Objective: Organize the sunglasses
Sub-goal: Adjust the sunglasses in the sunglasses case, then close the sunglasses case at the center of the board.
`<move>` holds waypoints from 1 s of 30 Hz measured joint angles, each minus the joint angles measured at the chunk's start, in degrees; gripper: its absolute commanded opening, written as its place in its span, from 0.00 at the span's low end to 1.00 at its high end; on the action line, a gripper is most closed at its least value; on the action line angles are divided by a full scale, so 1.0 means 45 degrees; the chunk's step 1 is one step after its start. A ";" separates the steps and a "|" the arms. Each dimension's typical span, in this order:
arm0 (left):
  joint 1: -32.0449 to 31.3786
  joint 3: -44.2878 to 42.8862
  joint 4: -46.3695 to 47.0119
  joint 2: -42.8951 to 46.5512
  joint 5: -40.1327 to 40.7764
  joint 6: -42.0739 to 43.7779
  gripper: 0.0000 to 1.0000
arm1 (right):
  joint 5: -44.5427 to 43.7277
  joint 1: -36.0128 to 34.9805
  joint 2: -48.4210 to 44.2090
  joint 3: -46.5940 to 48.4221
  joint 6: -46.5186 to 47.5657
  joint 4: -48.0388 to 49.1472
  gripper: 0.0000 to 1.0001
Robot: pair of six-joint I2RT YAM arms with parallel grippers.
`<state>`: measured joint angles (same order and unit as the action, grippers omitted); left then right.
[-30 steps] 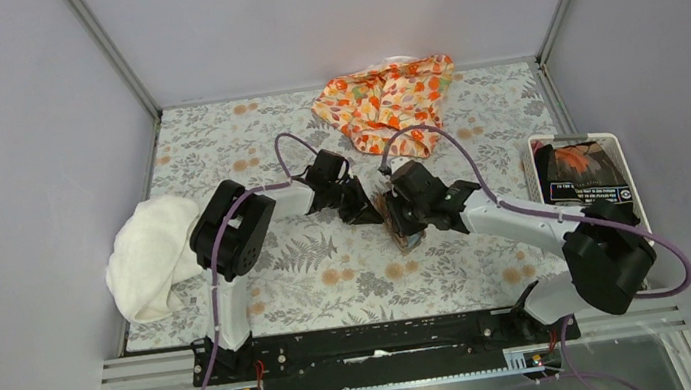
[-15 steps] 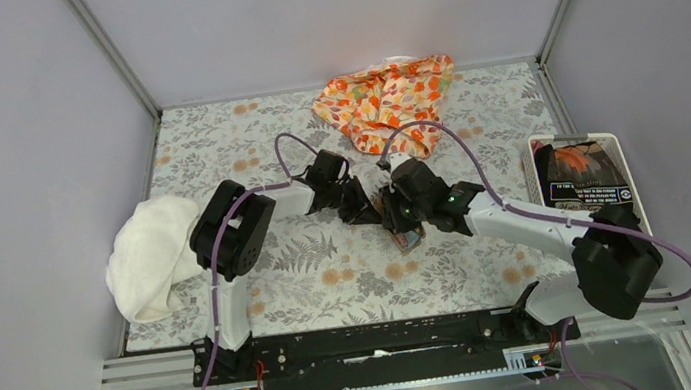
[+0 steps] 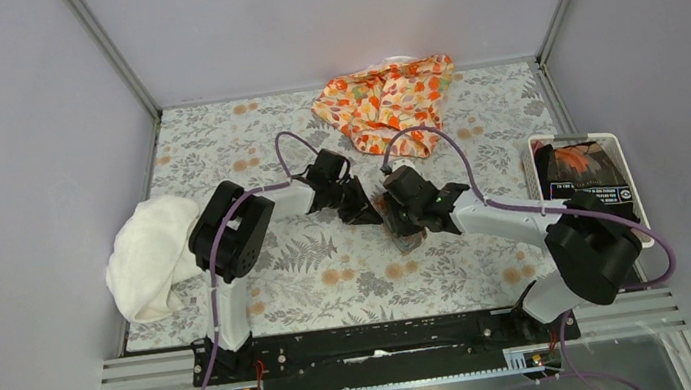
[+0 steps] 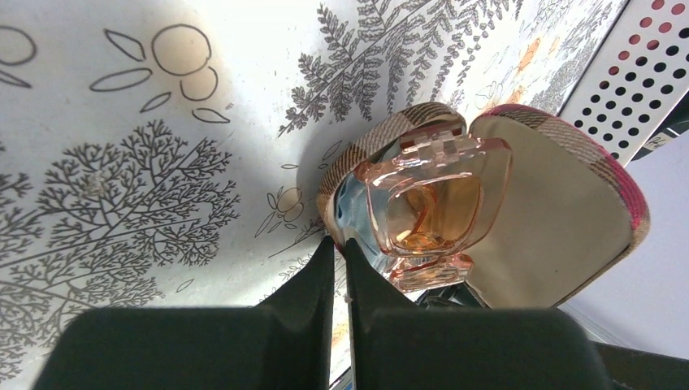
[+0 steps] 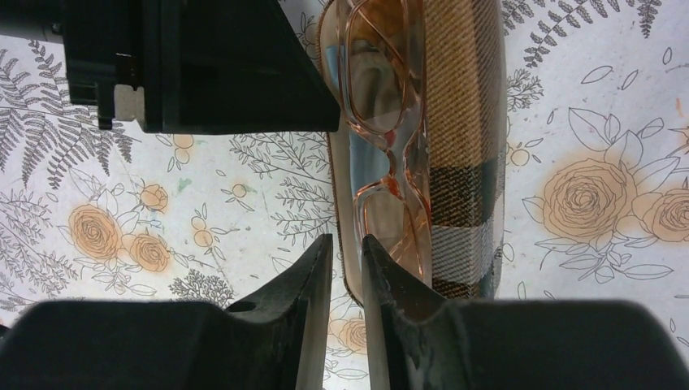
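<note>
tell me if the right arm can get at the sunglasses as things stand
Probably yes. The sunglasses lie uncovered in the open case, right ahead of the right gripper, whose fingertips sit at the case's rim. The left gripper crowds the same rim farther along, so room looks tight.

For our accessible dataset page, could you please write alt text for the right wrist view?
Orange-pink sunglasses lie in an open brown plaid case on a floral tablecloth. The right pincer has its two dark fingers close together at the case's rim, and a black part of the left arm fills the upper left.
</note>
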<state>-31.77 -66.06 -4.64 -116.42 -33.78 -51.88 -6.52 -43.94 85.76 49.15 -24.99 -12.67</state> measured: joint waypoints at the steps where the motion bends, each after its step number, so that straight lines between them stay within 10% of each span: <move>1: -0.0005 -0.0015 -0.0044 0.0010 0.0049 0.0010 0.11 | -0.0024 0.0000 -0.0019 0.0000 -0.0034 -0.0024 0.26; 8: -0.0010 -0.0053 -0.0340 0.0083 0.0141 0.0039 0.11 | 0.0029 0.0000 -0.1438 -0.0049 -0.0097 -0.0194 0.29; 15: -0.0015 -0.0097 -0.0466 0.0151 0.0185 0.0044 0.11 | -0.0068 0.1030 -0.3512 -0.0049 -0.0015 -0.0155 0.55; 30: -0.0010 -0.0180 -0.0704 0.0199 0.0243 0.0146 0.11 | 0.4935 0.4435 -0.2268 -0.2438 -0.0952 0.2807 0.33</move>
<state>-31.81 -66.87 -7.81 -115.52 -32.69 -51.22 15.68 -23.99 75.55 38.17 -29.28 -0.03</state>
